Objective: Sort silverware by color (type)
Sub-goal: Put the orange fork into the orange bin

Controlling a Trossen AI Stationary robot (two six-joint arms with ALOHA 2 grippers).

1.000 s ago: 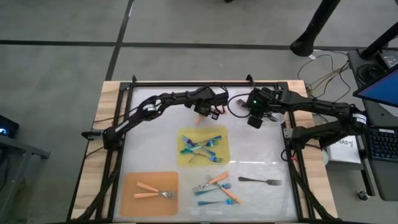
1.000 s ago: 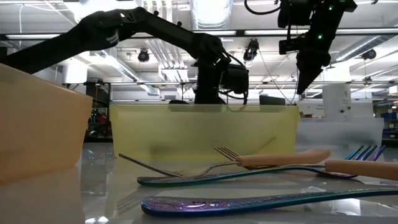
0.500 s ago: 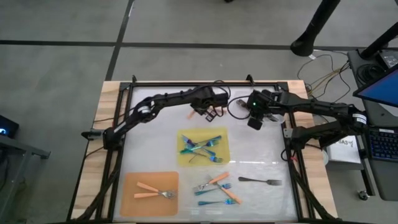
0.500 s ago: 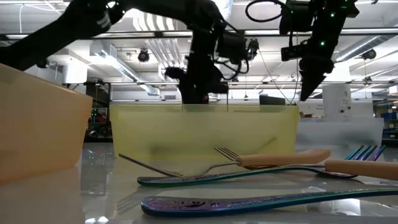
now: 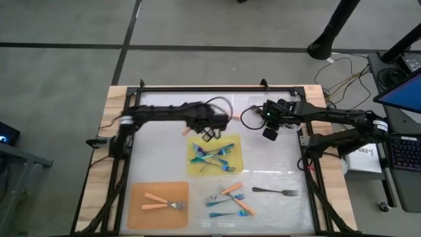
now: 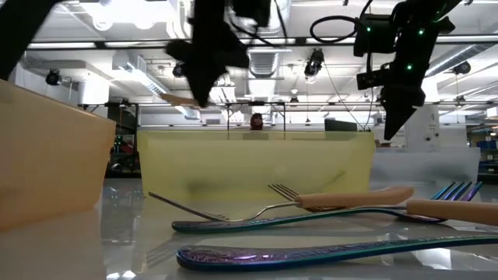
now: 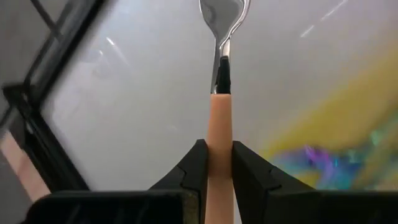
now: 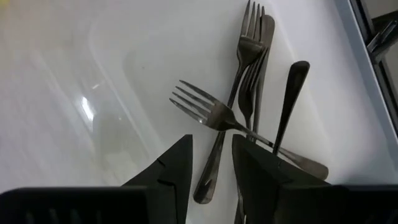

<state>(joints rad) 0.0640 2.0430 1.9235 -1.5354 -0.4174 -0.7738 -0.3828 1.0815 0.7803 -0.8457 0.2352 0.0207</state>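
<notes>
My left gripper (image 5: 195, 130) is shut on an orange-handled piece with a silver head (image 7: 222, 12), above the far left corner of the yellow mat (image 5: 197, 168). Several blue-teal forks (image 5: 214, 157) lie on that mat. Two orange-handled forks (image 5: 161, 201) lie on the orange mat (image 5: 138, 214). A mixed heap of orange-handled and blue-teal forks (image 5: 230, 197) and one dark fork (image 5: 275, 191) lie near the front edge. My right gripper (image 5: 270, 133) hangs empty, slightly open, above several dark forks (image 8: 249, 81) at the far right. My left gripper pinches the orange handle (image 7: 219, 118) between its two fingers, at the end away from the head. The handle runs out forward past the fingertips (image 7: 194, 155), along them, with the silver head farthest from the gripper. The piece is lifted clear of the table (image 6: 183, 99).
A black frame (image 5: 217, 87) runs round the white table top. The right arm (image 5: 329, 115) reaches in from the right edge. Bare table lies left of the yellow mat and between the two mats.
My left gripper has carried the orange-handled piece from the far middle of the table toward the left and near side, to the yellow mat's far left corner, staying shut on it. My right gripper has come down a little.
</notes>
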